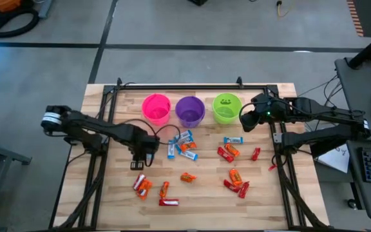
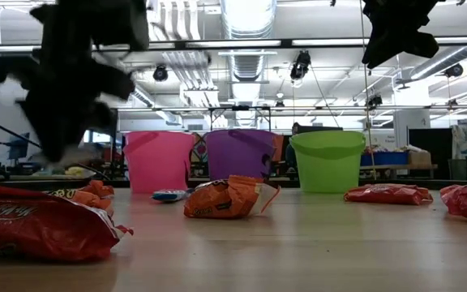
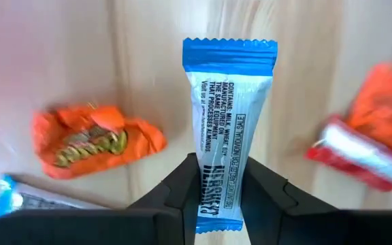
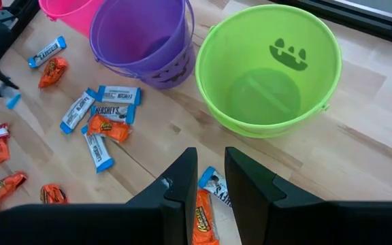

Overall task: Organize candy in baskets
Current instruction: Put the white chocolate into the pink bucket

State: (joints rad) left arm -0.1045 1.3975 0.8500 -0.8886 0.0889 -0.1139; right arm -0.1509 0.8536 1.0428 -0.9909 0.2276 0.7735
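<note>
My left gripper (image 1: 142,158) hangs over the table's left-middle, shut on a blue-and-white candy bar (image 3: 226,136). My right gripper (image 4: 213,180) is raised beside the lime green basket (image 1: 227,107), open and holding nothing. The pink basket (image 1: 156,108), the purple basket (image 1: 190,111) and the green one stand upright in a row near the far edge. The green basket (image 4: 271,68) looks empty inside. Several blue-and-white bars (image 1: 182,145) lie before the purple basket. Orange and red candies (image 1: 234,151) lie scattered toward the right and near side. My left gripper pinches the blue-and-white bar between its two fingers, on the half near one crimped end (image 3: 218,204). The fingers (image 3: 182,190) lie on the bar's two long edges. The rest of the bar sticks out past the fingertips, printed back side showing. It looks lifted off the table.
Red and orange candies (image 1: 143,185) lie near the table's near-left part, with more at the near right (image 1: 237,182). An orange candy (image 2: 229,197) lies mid-table. Bare wood lies between the heaps. A black frame rail runs behind the baskets.
</note>
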